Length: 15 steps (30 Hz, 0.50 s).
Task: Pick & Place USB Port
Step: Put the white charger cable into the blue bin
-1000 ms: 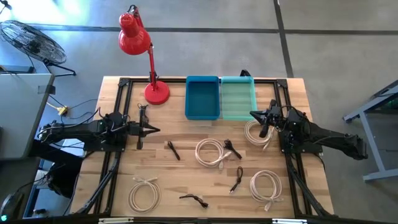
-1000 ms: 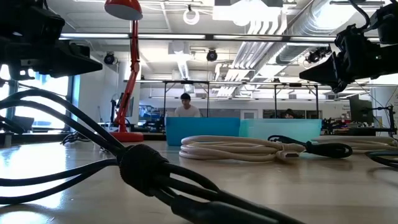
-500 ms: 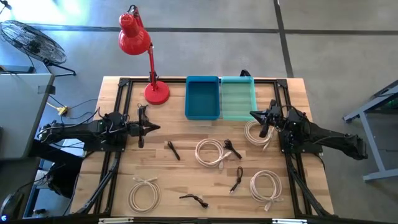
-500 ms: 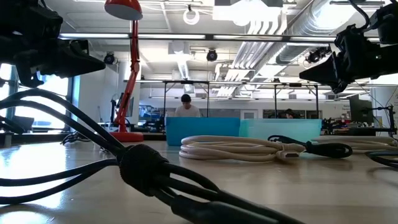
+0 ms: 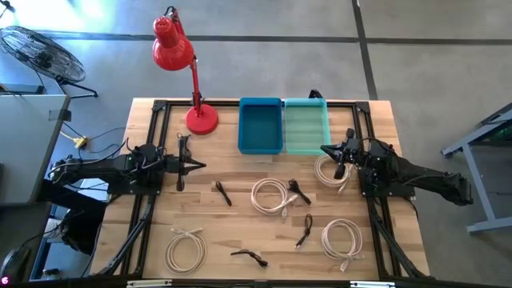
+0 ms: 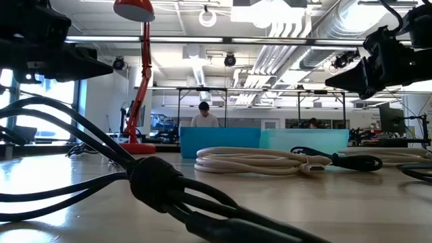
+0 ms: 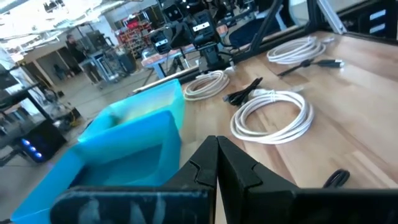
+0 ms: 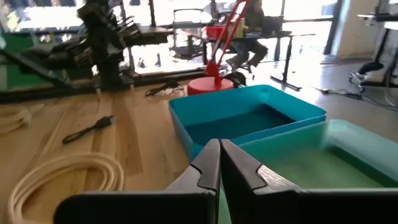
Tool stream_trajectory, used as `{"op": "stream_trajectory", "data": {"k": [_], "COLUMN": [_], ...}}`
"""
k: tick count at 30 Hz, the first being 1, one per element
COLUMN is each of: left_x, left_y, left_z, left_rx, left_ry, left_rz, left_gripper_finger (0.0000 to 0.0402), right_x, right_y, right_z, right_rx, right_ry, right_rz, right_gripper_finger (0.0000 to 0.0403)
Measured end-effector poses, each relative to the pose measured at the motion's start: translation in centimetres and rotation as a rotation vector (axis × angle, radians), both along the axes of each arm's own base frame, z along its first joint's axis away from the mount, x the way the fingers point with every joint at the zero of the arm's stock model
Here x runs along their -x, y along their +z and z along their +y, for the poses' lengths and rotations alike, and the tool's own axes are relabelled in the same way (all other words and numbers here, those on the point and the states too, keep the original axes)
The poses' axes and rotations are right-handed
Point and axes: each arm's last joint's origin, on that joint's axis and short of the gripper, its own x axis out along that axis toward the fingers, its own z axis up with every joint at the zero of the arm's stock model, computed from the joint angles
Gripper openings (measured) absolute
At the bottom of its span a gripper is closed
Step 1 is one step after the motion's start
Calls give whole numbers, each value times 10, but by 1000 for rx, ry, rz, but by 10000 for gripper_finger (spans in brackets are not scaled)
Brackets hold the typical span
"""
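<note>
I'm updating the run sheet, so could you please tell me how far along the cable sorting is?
Nothing looks done: the blue bin and the teal bin both appear empty. Nothing is in hand: the left tool and right tool are shut with nothing between their fingers, hovering above the table. All is left: four white coiled cables and five black cables lie on the wood.

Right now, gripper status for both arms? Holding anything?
Left gripper: shut, empty, above the wooden table's left side.
Right gripper: shut, empty, beside the pale green plastic bin.

Four white cable coils point(image 5: 270, 194), five black cables point(image 5: 222, 193), two bins point(image 5: 261, 125).
</note>
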Motion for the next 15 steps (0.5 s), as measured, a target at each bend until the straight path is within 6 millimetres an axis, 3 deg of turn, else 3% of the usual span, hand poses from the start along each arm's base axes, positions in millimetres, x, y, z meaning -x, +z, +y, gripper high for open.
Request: {"op": "stream_trajectory", "data": {"k": [4,9,12,15], "left_x": [0,0,0,0], "left_y": [0,0,0,0], "left_z": [0,0,1,1], "left_rx": [1,1,-1,-2], "left_ry": [-1,3,27,35], "left_rz": [1,0,4,4], "left_gripper_finger": [1,1,1,1], "right_x": [3,7,7,5], "right_y": [20,49,70,88], "right_z": [1,0,2,2], "right_rx": [45,17,-7,10], "right_ry": [-18,-73,-25,17], "right_rz": [6,-72,-124,-69], "right_gripper_finger": [23,75,107,131]}}
